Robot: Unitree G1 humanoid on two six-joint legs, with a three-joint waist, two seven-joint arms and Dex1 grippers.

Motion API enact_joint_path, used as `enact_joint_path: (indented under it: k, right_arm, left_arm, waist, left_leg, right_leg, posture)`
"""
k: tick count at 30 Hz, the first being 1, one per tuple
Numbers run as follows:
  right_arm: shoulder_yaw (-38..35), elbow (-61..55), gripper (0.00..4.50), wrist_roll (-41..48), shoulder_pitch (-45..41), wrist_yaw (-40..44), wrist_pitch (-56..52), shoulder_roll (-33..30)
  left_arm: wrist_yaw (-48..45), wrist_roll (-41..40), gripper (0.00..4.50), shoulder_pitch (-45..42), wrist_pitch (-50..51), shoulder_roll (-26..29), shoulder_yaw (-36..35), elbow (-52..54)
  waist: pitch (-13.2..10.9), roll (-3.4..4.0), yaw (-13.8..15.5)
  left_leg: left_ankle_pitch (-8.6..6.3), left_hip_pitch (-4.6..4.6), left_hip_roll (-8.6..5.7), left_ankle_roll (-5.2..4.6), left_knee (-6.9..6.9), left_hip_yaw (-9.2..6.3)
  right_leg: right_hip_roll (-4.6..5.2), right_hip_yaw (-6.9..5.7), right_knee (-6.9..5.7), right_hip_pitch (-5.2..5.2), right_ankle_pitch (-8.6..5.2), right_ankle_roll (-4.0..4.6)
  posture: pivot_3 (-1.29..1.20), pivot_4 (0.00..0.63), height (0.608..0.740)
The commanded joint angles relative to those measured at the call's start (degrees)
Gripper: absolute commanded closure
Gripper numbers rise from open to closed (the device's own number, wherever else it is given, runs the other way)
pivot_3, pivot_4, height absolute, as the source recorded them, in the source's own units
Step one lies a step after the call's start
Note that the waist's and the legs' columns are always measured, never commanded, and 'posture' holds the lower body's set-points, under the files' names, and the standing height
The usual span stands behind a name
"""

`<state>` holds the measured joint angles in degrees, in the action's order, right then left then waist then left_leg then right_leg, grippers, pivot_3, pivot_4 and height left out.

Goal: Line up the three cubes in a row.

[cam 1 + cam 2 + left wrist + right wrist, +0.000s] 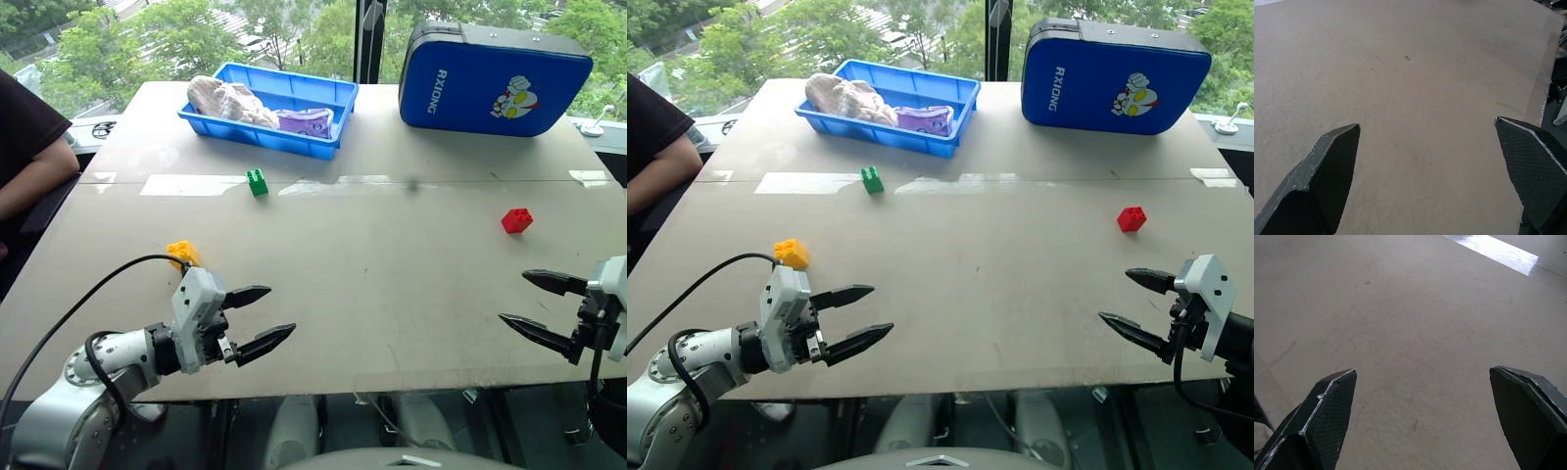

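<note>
Three cubes lie apart on the grey table (pixel 372 274). The green cube (pixel 257 182) sits toward the far middle-left. On the right side rests the red cube (pixel 516 220). The yellow cube (pixel 182 253) lies at the near left, just behind my left wrist. My left gripper (pixel 279 315) hovers open over the near left of the table, empty, pointing toward the middle. Near the front right edge my right gripper (pixel 517 302) is open and empty, well in front of the red cube. Both wrist views show wide-apart fingers (pixel 1334 171) (pixel 1327 416) over bare tabletop.
A blue tray (pixel 333 98) holding a cloth and a purple packet stands at the far middle. A blue case (pixel 490 78) stands at the far right. A person's arm (pixel 29 176) rests beside the table's left edge.
</note>
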<state>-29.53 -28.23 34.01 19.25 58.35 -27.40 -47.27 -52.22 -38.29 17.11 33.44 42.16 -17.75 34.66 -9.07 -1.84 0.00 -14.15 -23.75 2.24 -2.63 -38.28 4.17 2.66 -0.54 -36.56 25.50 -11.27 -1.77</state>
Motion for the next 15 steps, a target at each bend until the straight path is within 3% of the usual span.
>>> enact_joint_path:
  k: [1, 5, 7, 11, 15]
  right_arm:
    - [-0.3, -2.9, 0.03, 0.4, -1.4, -4.3, -1.1, 1.1]
    - [3.6, -6.3, 0.03, 2.7, -11.1, -18.2, -13.2, 2.5]
    - [6.6, -5.2, 0.03, -0.4, -19.3, -27.2, -22.5, 1.3]
    - [12.5, 4.8, 0.03, -5.5, -35.1, -37.0, -35.4, 0.0]
    - [16.6, 18.0, 0.03, -8.4, -49.0, -41.2, -44.3, 1.8]
  left_arm:
    - [3.0, -1.8, 0.00, -3.1, 1.0, -0.4, -0.2, 2.6]
    - [10.7, -4.6, 0.00, -13.9, 5.4, -3.8, 4.1, 3.8]
    - [12.9, -6.2, 0.00, -19.9, 7.7, -4.9, 6.9, 4.1]
    - [14.2, -5.7, 0.00, -28.6, 9.2, -6.4, 13.3, 4.0]
    - [14.3, -5.6, 0.00, -33.3, 9.0, -8.0, 16.6, 2.8]
  waist:
    - [0.0, 0.00, 0.1]
    - [0.0, 0.00, 0.7]
    - [0.0, 0.01, 0.6]
    - [0.0, -0.02, 0.7]
    - [0.0, -0.01, 0.7]
  left_leg:
    - [0.00, 0.00, 0.00, 0.00, 0.00, 0.00]
    - [0.02, 0.03, 0.01, 0.00, -0.15, -0.04]
    - [0.03, 0.07, -0.01, -0.01, -0.16, 0.04]
    - [0.03, 0.04, -0.11, -0.03, -0.17, 0.06]
    - [0.03, -0.08, -0.20, -0.03, -0.07, 0.07]
  right_leg:
    - [0.00, 0.00, 0.00, 0.00, 0.00, 0.00]
    - [-0.02, 0.00, -0.08, -0.05, 0.02, 0.00]
    - [-0.01, 0.07, -0.11, -0.08, 0.04, 0.01]
    - [-0.01, 0.11, -0.13, -0.07, 0.09, 0.10]
    - [-0.18, 0.18, -0.05, 0.01, 0.19, 0.27]
  posture:
    - [0.00, 0.150, 0.740]
    - [0.00, 0.150, 0.740]
    - [0.00, 0.150, 0.740]
    - [0.00, 0.150, 0.740]
    - [0.00, 0.150, 0.740]
